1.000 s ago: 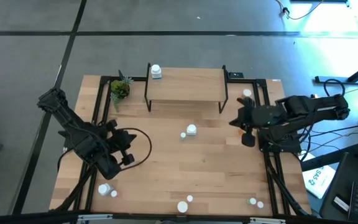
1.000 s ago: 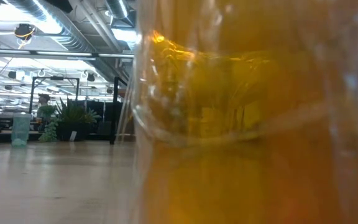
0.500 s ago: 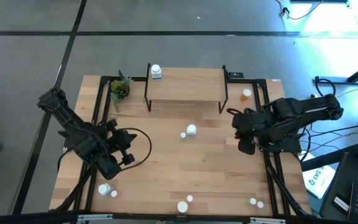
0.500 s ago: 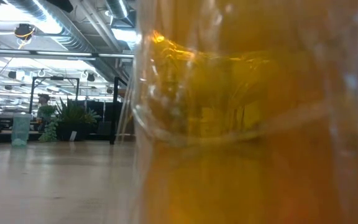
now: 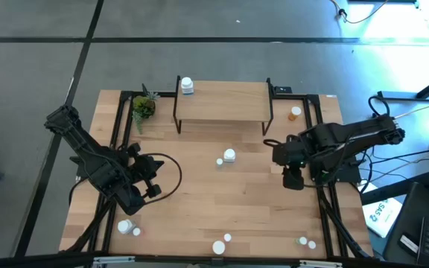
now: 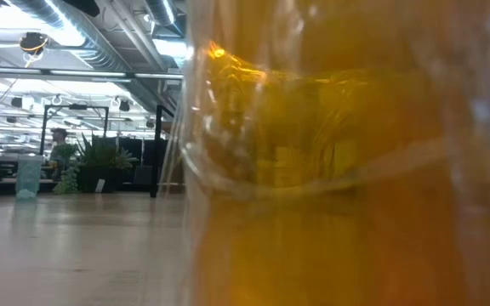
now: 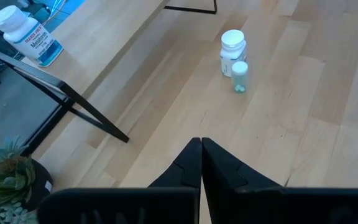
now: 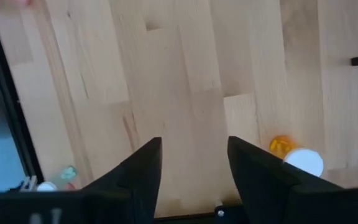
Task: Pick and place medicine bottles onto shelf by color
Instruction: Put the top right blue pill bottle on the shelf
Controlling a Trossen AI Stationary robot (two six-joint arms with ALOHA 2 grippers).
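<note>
The shelf (image 5: 222, 100) stands at the table's far middle, with one white bottle (image 5: 187, 85) upright on its left end; that bottle also shows in the left wrist view (image 7: 27, 34). A white bottle (image 5: 229, 155) and a small pale green one (image 7: 239, 78) stand on the table in front of the shelf. An orange bottle (image 5: 295, 112) sits right of the shelf. More bottles stand along the near edge (image 5: 218, 246). My right gripper (image 5: 293, 179) is open and empty over the right half of the table (image 8: 194, 155). My left gripper (image 5: 155, 179) is shut and empty (image 7: 201, 146) at the left.
A small potted plant (image 5: 143, 106) stands left of the shelf. An orange bottle (image 6: 339, 170) right at the low camera fills most of that view. In the right wrist view an orange bottle with a white cap (image 8: 294, 155) stands beside the right finger. Black frame rails (image 5: 322, 216) run along the table's sides.
My right gripper has gone toward the table's near edge and slightly left, staying empty. The left arm has kept still.
</note>
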